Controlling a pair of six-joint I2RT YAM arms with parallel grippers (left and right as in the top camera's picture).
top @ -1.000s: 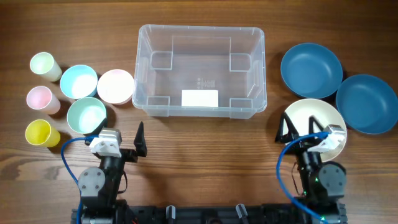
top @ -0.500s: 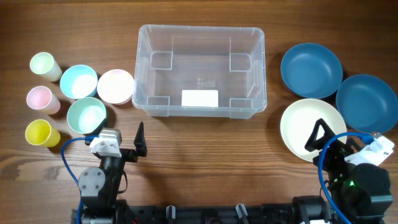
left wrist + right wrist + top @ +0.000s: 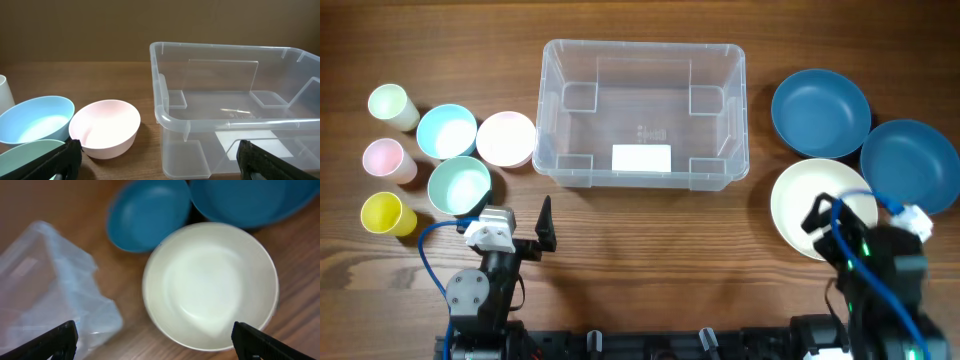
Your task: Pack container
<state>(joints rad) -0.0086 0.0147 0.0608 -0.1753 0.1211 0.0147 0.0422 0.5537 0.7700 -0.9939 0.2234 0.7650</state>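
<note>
"Clear plastic rectangular container (image 3: 546,110): where does it sit?"

"Mid-desk, toward the far edge, upright. Only a white label (image 3: 641,158) shows on its base."

"The bowls?"

"Round blue bowls (image 3: 820,112) lie toward the far right corner, with a round cream bowl (image 3: 210,290) just nearer. A pale pink round bowl (image 3: 104,125) stands left of the container, apart from it."

"The tools?"

"Left gripper (image 3: 160,162) is spread wide, gripping nothing, facing the container. Right gripper (image 3: 157,342) is equally spread, unladen, over the cream bowl."
</note>
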